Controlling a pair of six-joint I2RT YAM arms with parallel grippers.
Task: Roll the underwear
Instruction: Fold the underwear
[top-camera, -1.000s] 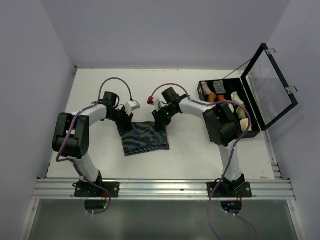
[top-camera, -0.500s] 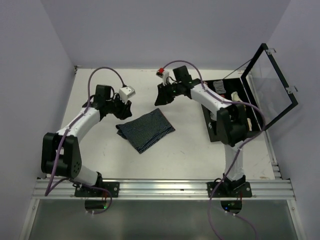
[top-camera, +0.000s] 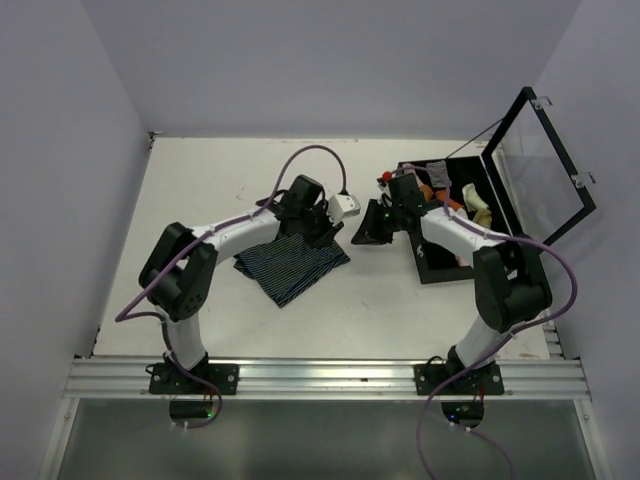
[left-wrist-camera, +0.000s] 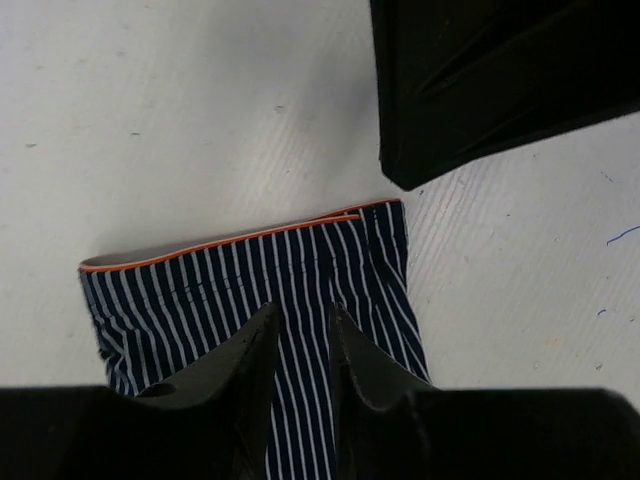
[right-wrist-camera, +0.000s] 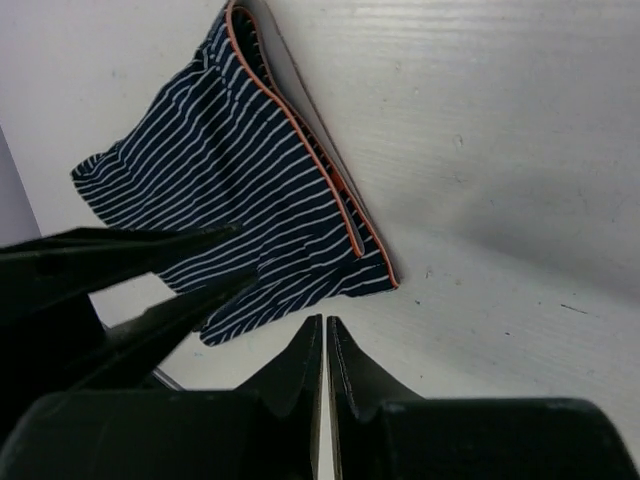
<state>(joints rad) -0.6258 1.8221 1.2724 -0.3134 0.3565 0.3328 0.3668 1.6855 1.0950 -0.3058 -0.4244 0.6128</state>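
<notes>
Since the underwear (top-camera: 292, 262) lies flat, the left gripper (left-wrist-camera: 301, 340) — jaws slightly parted over it — should pinch one edge squarely. The right gripper (right-wrist-camera: 324, 335), pressed nearly together and empty just beside it, must open first.

light: bright, even | shadows: soft — diffuse | focus: sharp throughout

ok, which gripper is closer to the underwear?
Left. The left gripper is directly over the underwear; the right gripper is just off its orange-trimmed edge, above the table.
</notes>
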